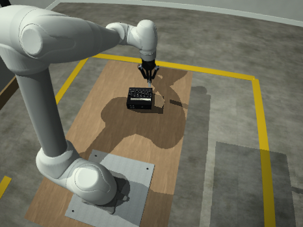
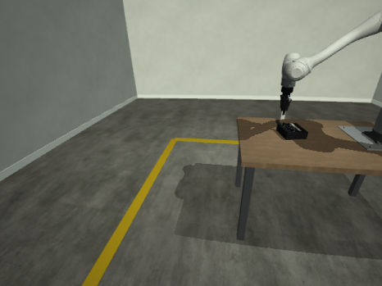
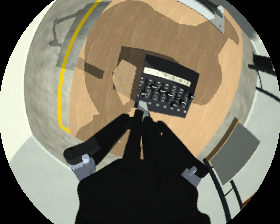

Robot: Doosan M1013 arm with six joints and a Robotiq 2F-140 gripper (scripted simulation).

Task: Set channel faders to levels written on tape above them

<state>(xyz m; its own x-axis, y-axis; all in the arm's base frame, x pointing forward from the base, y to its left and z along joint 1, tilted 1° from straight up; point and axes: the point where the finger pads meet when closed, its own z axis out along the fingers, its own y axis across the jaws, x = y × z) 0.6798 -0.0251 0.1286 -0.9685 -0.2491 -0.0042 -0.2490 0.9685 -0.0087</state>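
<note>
The black lighting desk [image 1: 140, 97] stands on the wooden table, with a pale tape strip across it and a row of small faders. It also shows in the exterior view [image 2: 292, 129] and in the wrist view [image 3: 166, 88]. My gripper [image 1: 149, 82] is shut with nothing between the fingers. Its tips hang just above the desk's far left corner in the exterior view [image 2: 282, 115], its near left corner in the wrist view [image 3: 143, 108]. The fader levels and the tape writing are too small to read.
The arm's grey base plate [image 1: 112, 188] is bolted at the near end of the table. The table's far edge [image 1: 143, 61] lies close behind the gripper. A yellow floor line [image 1: 260, 114] runs around the table.
</note>
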